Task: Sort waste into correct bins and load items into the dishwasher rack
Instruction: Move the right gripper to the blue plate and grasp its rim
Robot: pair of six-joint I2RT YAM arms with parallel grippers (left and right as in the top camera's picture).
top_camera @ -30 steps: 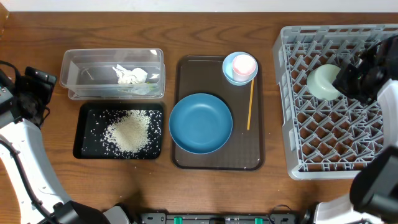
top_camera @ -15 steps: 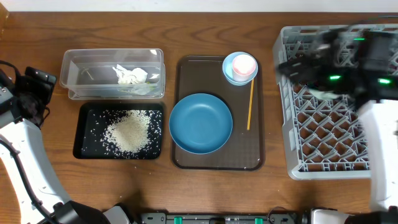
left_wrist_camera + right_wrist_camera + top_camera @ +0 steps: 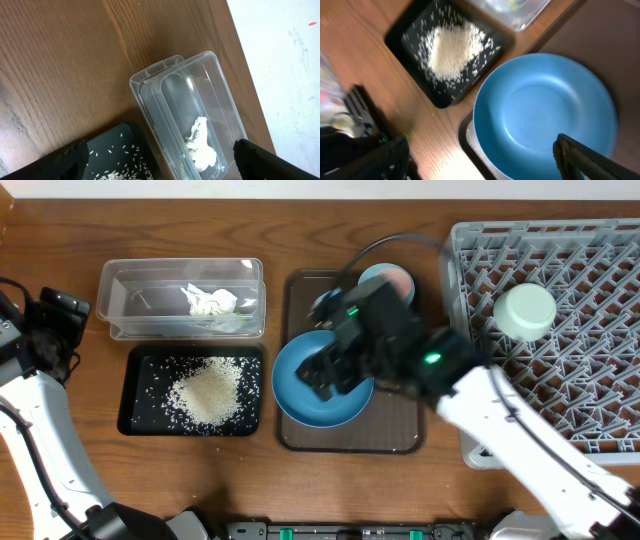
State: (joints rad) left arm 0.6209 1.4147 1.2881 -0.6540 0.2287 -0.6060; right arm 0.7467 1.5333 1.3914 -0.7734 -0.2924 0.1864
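My right gripper (image 3: 480,167) is open and hangs just above the near-left rim of the large dark-blue bowl (image 3: 300,405) on the brown tray, holding nothing. The small mint-green bowl (image 3: 525,312) lies upside down in the grey dishwasher rack (image 3: 560,390). Behind the right arm, the light-blue bowl (image 3: 372,276) holds the pale-pink cup (image 3: 398,280). The clear tub (image 3: 140,300) contains the crumpled paper scrap (image 3: 208,301). Rice grains (image 3: 208,392) are heaped in the black tray (image 3: 135,415). My left gripper (image 3: 160,167) is open above the tub and black tray, also holding nothing.
The flat brown serving tray (image 3: 395,430) lies between the bins and the rack. My right arm (image 3: 480,405) stretches from the lower right across the tray's right half. The left arm (image 3: 35,395) stands at the table's left edge.
The right gripper opened and left the mint-green bowl in the rack. The right arm then swung left across the tray to above the dark-blue bowl. The left arm stayed still.
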